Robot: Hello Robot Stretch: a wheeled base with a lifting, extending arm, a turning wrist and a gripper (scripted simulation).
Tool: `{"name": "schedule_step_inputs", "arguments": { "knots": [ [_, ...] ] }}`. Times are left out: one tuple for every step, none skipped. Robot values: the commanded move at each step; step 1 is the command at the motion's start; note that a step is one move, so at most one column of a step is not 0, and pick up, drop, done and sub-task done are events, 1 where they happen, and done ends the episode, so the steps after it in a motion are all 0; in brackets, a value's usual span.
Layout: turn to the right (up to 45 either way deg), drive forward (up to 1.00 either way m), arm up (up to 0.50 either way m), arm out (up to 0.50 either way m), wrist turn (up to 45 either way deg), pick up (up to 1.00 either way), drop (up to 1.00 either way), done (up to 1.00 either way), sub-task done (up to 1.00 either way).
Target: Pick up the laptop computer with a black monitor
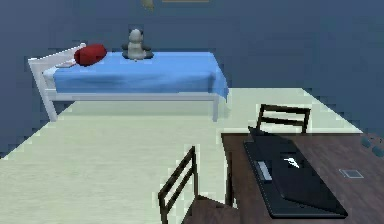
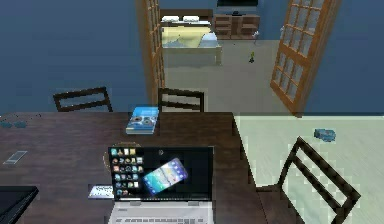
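Note:
A black laptop (image 1: 290, 175) with a dark monitor lies opened out on the dark wooden table (image 1: 350, 150) at the forward view's lower right. In the arm side view a black corner (image 2: 15, 203) sits at the table's bottom left edge; I cannot tell what it is. A second laptop (image 2: 165, 185), silver with a lit screen full of icons, stands near the table's (image 2: 60, 150) front middle.
A bed (image 1: 140, 78) with a blue cover, a red pillow (image 1: 90, 54) and a grey and black toy panda stands ahead. Dark chairs (image 1: 180, 190) (image 1: 283, 119) (image 2: 82, 99) (image 2: 181, 99) (image 2: 315, 185) ring the table. A blue book (image 2: 143, 119) lies on it. An open doorway (image 2: 215, 45) is beyond.

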Motion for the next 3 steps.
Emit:
{"name": "schedule_step_inputs", "arguments": {
  "knots": [
    [0.0,0.0,0.5,0.0,0.0,0.0,0.0,0.0,0.0],
    [0.0,0.0,0.34,0.0,0.0,0.0,0.0,0.0,0.0],
    [0.0,0.0,0.0,0.0,45.0,0.0,0.0,0.0,0.0]
  ]
}}
